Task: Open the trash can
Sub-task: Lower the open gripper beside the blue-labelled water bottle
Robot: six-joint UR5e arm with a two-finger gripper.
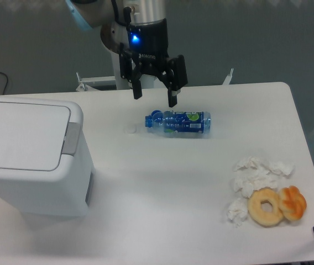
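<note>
The trash can [32,160] is a large white boxy bin at the left of the table. Its flat lid [21,135] lies shut, with a grey push tab [72,138] on its right edge. My gripper [155,98] hangs above the back middle of the table, to the right of and beyond the bin, well apart from it. Its two black fingers point down, spread apart, with nothing between them.
A blue plastic bottle [178,122] lies on its side just below the gripper, with a small white object [131,129] beside it. Crumpled white tissues [256,179], a bagel [266,207] and an orange pastry [293,202] lie at the front right.
</note>
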